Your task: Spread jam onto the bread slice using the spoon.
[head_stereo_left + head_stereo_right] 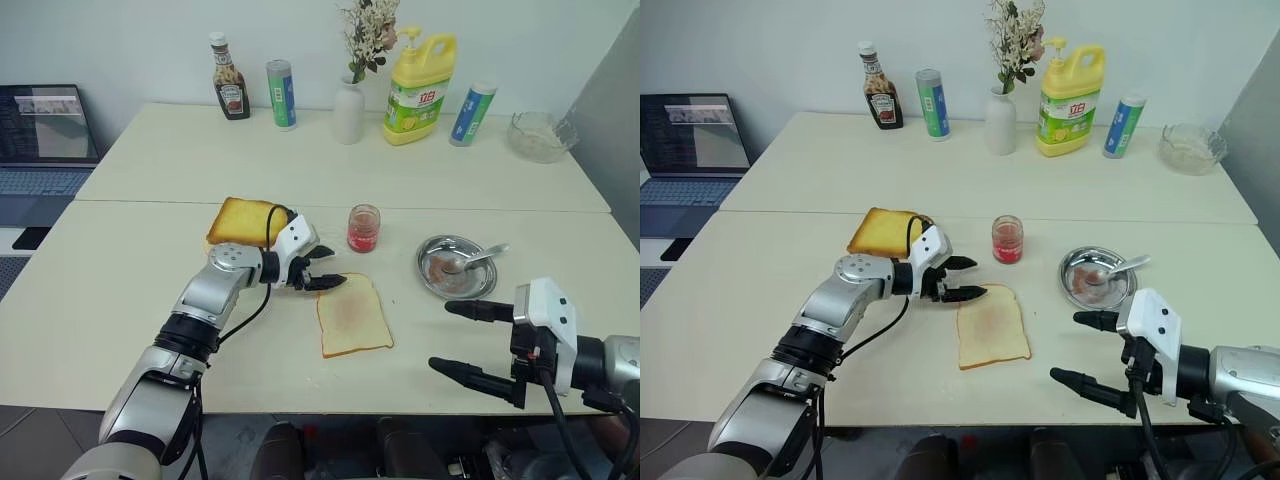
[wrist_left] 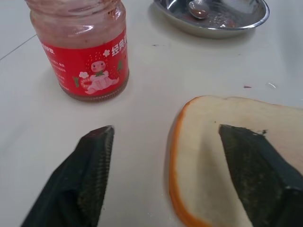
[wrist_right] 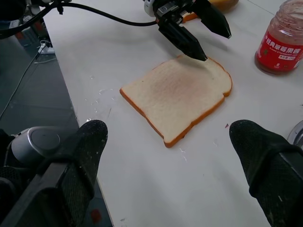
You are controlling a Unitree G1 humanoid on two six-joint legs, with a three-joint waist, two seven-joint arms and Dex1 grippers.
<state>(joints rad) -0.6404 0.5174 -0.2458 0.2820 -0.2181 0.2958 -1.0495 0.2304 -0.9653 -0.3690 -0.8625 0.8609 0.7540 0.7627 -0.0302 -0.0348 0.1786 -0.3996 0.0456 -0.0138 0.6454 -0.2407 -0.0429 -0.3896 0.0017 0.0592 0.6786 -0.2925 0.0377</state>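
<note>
So the little glass jam jar (image 1: 363, 228) is sitting open on the pale table (image 1: 120, 260), red label facing out, with red jam smeared up its walls. Off to its right the round steel dish (image 1: 457, 267) is holding the spoon (image 1: 474, 260), bowl end down in some reddish smears and the handle leaning out over the rim.

The left gripper (image 1: 326, 267) is hovering right at the top-left corner of the bread slice (image 1: 353, 317), fingers spread apart and gripping nothing; one finger is sitting over the crust edge, the other over bare table toward the jar. It's not actually touching the bread. The right gripper (image 1: 459, 340) is hanging near the front edge of the table, also wide open and empty, well apart from the dish.

The bread is lying flat, soft and white with a thin tan crust and a faint pink blush in the middle. A golden toasted slice (image 1: 243, 220) is lying behind the left arm.
</note>
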